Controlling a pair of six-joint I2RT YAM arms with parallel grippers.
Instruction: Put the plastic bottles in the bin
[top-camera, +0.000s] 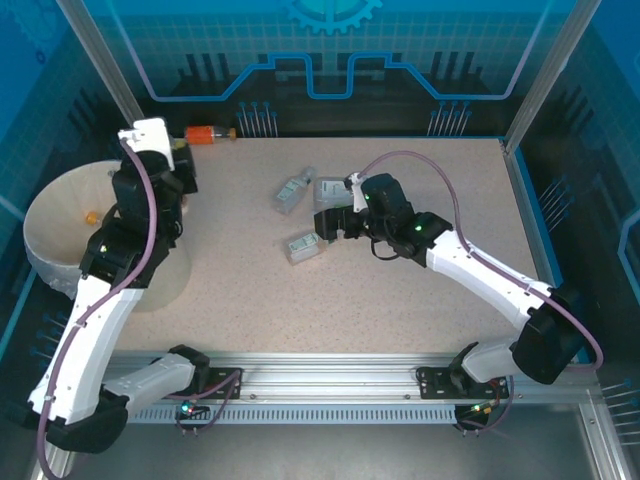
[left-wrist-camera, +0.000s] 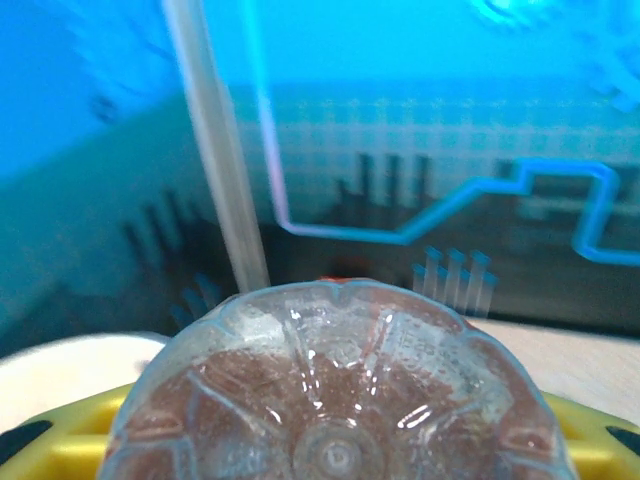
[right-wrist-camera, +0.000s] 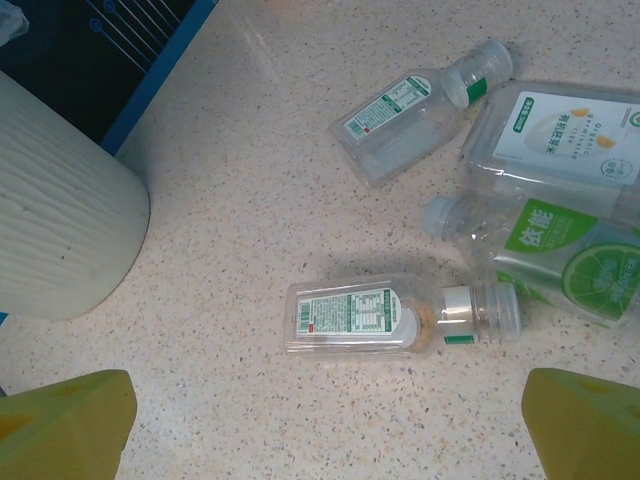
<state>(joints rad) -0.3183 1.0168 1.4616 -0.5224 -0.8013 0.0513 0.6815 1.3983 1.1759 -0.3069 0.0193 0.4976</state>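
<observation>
My left gripper (top-camera: 185, 150) is raised by the bin's far right rim, shut on a clear plastic bottle (top-camera: 210, 133) that points right. In the left wrist view the bottle's ribbed base (left-wrist-camera: 335, 390) sits between the yellow fingers (left-wrist-camera: 60, 440). The cream bin (top-camera: 70, 215) stands at the table's left. My right gripper (top-camera: 330, 222) hangs open over a clear bottle with a green and white label (right-wrist-camera: 390, 318), which lies flat between the yellow fingertips (right-wrist-camera: 60, 420). That same bottle (top-camera: 303, 245) lies mid-table.
Three more clear bottles lie just beyond: one with a green-edged label (right-wrist-camera: 400, 115), a wide one with a white label (right-wrist-camera: 555, 135), one with a lime label (right-wrist-camera: 560, 255). Something small and orange (top-camera: 92, 215) lies inside the bin. The bin's ribbed wall (right-wrist-camera: 60, 220) stands left.
</observation>
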